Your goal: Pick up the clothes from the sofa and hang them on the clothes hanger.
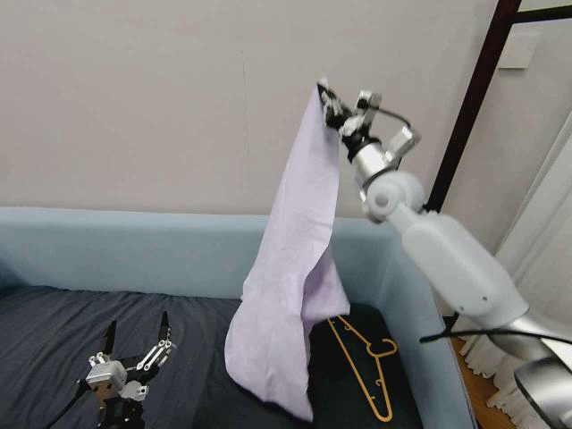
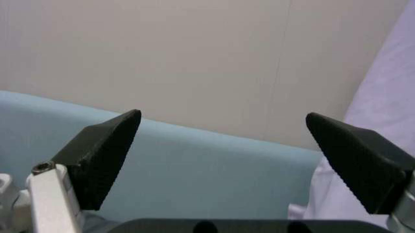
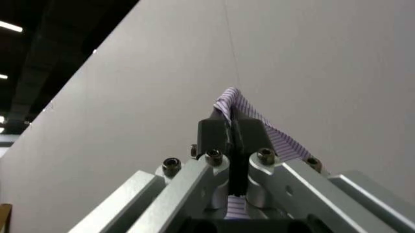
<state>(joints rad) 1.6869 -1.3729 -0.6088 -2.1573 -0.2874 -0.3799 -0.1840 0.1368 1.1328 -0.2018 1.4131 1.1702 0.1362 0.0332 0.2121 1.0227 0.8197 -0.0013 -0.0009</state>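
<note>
A pale lilac garment point(image 1: 299, 268) hangs full length above the sofa, its lower hem just over the dark seat. My right gripper point(image 1: 327, 100) holds its top corner high against the wall, shut on the cloth; the right wrist view shows striped lilac fabric point(image 3: 234, 103) pinched between the fingers point(image 3: 213, 136). A yellow clothes hanger point(image 1: 368, 365) lies flat on the seat, below and right of the garment. My left gripper point(image 1: 137, 342) sits low at the front left over the seat, open and holding nothing; its wrist view shows its pads point(image 2: 104, 158) wide apart and the garment's edge point(image 2: 382, 97).
The sofa has a light blue backrest point(image 1: 134, 250) and right arm point(image 1: 420, 349) around a dark seat cushion point(image 1: 54, 340). A dark pole point(image 1: 469, 107) stands at the right behind the arm. White curtain fabric point(image 1: 545, 206) hangs at the far right.
</note>
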